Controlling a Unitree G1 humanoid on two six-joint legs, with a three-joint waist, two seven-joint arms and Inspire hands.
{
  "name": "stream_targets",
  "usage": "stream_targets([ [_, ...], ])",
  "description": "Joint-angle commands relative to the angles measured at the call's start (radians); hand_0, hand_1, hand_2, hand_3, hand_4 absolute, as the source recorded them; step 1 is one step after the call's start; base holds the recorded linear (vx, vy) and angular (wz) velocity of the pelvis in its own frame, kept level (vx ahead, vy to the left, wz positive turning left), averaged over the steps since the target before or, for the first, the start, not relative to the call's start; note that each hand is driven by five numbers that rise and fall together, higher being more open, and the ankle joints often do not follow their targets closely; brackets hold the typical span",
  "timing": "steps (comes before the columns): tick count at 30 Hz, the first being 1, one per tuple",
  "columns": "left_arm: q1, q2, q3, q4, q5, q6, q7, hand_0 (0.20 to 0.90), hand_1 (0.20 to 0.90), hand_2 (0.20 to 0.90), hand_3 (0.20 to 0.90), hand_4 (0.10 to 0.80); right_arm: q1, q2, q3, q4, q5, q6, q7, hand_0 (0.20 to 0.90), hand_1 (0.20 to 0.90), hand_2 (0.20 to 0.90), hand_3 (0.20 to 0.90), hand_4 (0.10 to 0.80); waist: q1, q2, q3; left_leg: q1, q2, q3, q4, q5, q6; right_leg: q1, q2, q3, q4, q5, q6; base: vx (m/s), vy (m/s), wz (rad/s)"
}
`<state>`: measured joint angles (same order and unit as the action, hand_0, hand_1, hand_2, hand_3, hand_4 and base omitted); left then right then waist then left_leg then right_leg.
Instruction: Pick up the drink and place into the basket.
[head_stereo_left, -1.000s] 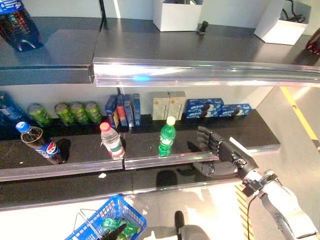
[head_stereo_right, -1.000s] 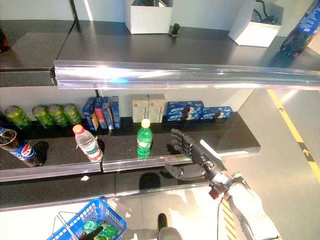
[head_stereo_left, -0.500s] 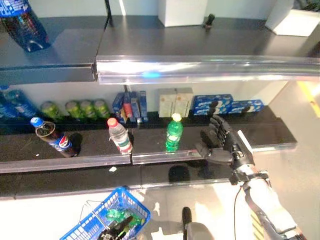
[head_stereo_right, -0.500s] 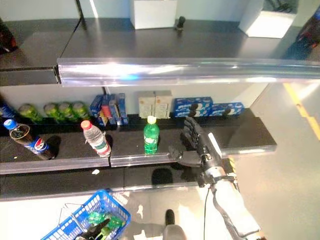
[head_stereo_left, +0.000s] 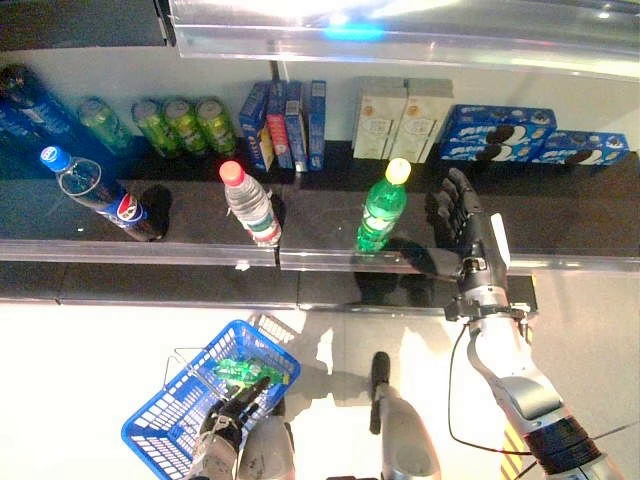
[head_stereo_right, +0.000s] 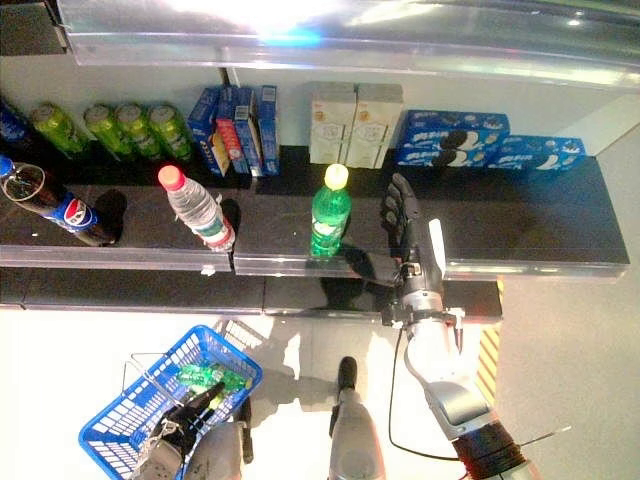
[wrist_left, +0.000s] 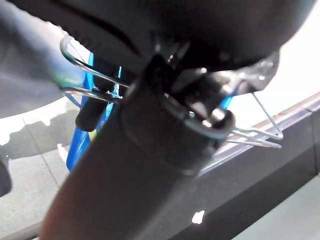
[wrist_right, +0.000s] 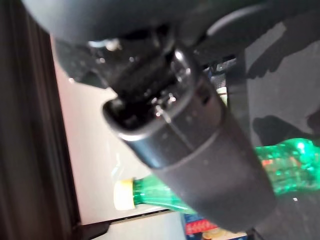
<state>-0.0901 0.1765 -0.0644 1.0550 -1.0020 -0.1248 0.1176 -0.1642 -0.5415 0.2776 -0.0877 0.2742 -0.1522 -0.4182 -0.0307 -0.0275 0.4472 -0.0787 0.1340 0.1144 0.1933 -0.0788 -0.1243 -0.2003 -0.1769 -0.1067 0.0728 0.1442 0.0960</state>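
A green drink bottle (head_stereo_left: 379, 214) with a yellow cap stands upright at the front of the lower shelf (head_stereo_left: 560, 235). My right hand (head_stereo_left: 465, 232) is open just to its right, fingers straight and pointing to the shelf's back, thumb stretched toward the bottle's base without touching it. The right wrist view shows the bottle (wrist_right: 160, 196) past the thumb. Low at the left, my left hand (head_stereo_left: 232, 412) is shut on the wire handle (wrist_left: 82, 75) of a blue basket (head_stereo_left: 165, 432), which holds green drink bottles.
Left of the green bottle stand a red-capped water bottle (head_stereo_left: 251, 205) and a cola bottle (head_stereo_left: 98, 194). Green cans (head_stereo_left: 170, 122), blue boxes (head_stereo_left: 287, 124), cream cartons (head_stereo_left: 402, 120) and blue biscuit boxes (head_stereo_left: 500, 135) line the shelf's back. An upper shelf's edge (head_stereo_left: 420, 40) overhangs.
The camera has tipped down, so the whole scene has shifted. My right hand has come down and closer to the green bottle's right side.
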Motion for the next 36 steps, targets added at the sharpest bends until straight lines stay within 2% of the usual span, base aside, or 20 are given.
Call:
stream_targets([
  [1,0.104,0.031,-0.02,-0.053,-0.032,-0.059,-0.016,0.3,0.3,0.3,0.2,0.1,-0.121,-0.022,-0.019,-0.082,-0.079,-0.058,-0.044,0.9,0.9,0.9,0.9,0.8,0.019,-0.009,-0.03,-0.096,0.004,-0.052,0.165,-0.024,0.039,0.014,-0.034,-0.002,0.153,-0.144,0.012,0.0,0.0,0.0],
  [15,0.108,0.043,-0.013,-0.069,-0.021,-0.052,-0.024,0.3,0.3,0.3,0.2,0.1,-0.116,-0.022,0.006,-0.049,-0.074,-0.039,-0.023,0.9,0.9,0.9,0.9,0.8,0.042,-0.005,0.013,-0.141,0.007,-0.068,0.189,0.018,0.033,0.021,-0.025,-0.018,0.147,-0.145,0.002,-0.01,-0.008,0.03],
  [23,0.09,0.049,-0.021,-0.073,-0.018,-0.045,-0.021,0.3,0.3,0.3,0.2,0.1,-0.169,-0.05,0.042,-0.055,-0.116,0.016,0.012,0.9,0.9,0.9,0.9,0.8,0.053,0.001,0.022,-0.157,0.009,-0.078,0.199,0.047,0.026,0.025,-0.02,-0.025,0.147,-0.148,-0.004,0.001,-0.003,0.01],
  [28,0.086,0.049,-0.022,-0.067,-0.011,-0.041,-0.021,0.3,0.3,0.3,0.2,0.1,-0.188,-0.039,0.055,-0.034,-0.102,0.004,-0.016,0.9,0.9,0.9,0.9,0.8,0.061,0.003,0.024,-0.168,0.013,-0.082,0.218,0.061,0.023,0.029,-0.018,-0.032,0.154,-0.153,-0.01,0.003,-0.003,0.01],
  [36,0.069,0.05,-0.031,-0.057,-0.005,-0.025,-0.018,0.3,0.3,0.3,0.2,0.1,-0.313,-0.014,0.057,0.077,-0.087,0.028,-0.064,0.9,0.9,0.9,0.9,0.8,0.087,0.018,0.043,-0.196,0.005,-0.107,0.248,0.085,0.02,0.025,-0.021,-0.043,0.171,-0.156,-0.021,0.008,0.003,0.02],
])
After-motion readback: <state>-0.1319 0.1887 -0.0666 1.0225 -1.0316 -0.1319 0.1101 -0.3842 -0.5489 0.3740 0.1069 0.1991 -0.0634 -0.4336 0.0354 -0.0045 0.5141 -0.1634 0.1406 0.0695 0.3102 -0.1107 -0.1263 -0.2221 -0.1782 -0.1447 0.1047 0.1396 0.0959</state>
